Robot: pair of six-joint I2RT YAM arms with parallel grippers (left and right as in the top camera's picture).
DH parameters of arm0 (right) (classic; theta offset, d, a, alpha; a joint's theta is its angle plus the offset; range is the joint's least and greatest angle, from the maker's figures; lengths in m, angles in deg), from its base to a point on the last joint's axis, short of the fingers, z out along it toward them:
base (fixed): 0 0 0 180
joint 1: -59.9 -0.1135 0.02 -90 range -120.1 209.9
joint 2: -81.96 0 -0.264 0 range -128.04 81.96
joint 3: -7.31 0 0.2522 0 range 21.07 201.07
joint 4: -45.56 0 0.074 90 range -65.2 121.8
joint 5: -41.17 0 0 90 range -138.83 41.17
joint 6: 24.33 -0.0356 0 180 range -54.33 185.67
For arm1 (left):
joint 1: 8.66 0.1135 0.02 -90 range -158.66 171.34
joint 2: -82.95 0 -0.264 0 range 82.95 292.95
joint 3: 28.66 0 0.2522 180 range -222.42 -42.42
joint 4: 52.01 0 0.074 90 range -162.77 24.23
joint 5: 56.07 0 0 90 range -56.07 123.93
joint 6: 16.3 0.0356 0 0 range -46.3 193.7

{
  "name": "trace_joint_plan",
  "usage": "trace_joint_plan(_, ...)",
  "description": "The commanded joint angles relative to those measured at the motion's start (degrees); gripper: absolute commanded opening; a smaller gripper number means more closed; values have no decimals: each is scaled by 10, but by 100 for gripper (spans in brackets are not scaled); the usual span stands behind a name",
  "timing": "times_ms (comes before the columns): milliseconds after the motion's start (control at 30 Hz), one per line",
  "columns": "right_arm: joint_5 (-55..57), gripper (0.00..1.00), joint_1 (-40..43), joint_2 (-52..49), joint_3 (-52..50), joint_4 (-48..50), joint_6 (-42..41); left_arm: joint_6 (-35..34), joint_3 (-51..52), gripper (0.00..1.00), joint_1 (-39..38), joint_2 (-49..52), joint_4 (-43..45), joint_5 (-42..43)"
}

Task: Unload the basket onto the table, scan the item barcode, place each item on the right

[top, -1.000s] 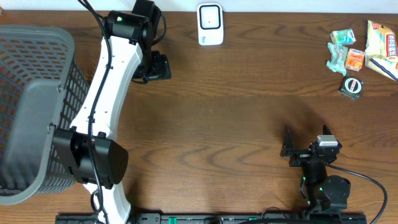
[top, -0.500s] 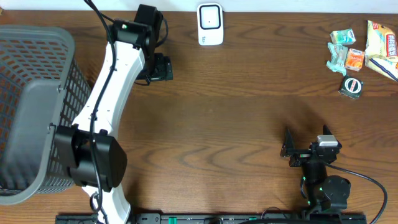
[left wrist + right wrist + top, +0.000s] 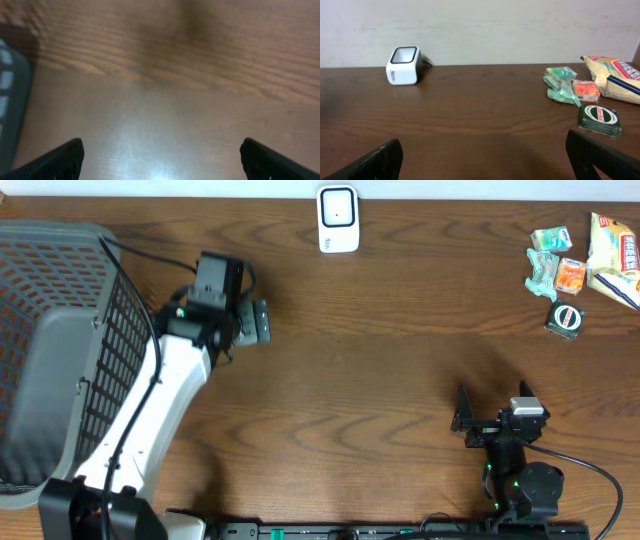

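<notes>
The white barcode scanner (image 3: 338, 219) stands at the table's far edge and also shows as a white box (image 3: 404, 65) in the right wrist view. Small packaged items lie at the far right: green packets (image 3: 546, 255), an orange packet (image 3: 571, 274), a yellow snack bag (image 3: 612, 244) and a dark green tin (image 3: 565, 318). My left gripper (image 3: 258, 322) hangs open over bare wood left of centre, its fingertips (image 3: 55, 160) wide apart and holding nothing. Near the front edge my right gripper (image 3: 490, 412) is open and empty, facing the tin (image 3: 600, 119) and packets (image 3: 563, 82).
A large grey mesh basket (image 3: 60, 270) fills the left side of the table, and its edge (image 3: 6, 100) shows at the left of the left wrist view. The white left arm (image 3: 160, 400) stretches from the front edge alongside the basket.
The left arm has pulled back from the far edge toward the front and left, carrying its open gripper away from the scanner. The right arm has not moved.
</notes>
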Motion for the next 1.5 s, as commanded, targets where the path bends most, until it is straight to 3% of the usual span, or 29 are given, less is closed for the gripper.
trace_joint_plan(0,0,99,0,4,-2,-1,7,17,87,98,-1,-40,63,8)
trace_joint_plan(200,0,99,0,4,-2,-1,7,31,199,97,6,-91,154,41)
trace_joint_plan(700,0,99,0,4,-2,-1,7,31,356,98,35,-206,194,42)
trace_joint_plan(967,0,99,0,4,-2,-1,7,31,456,98,43,-260,352,57)
trace_joint_plan(1467,0,99,0,4,-2,-1,7,33,568,98,68,-358,493,57)
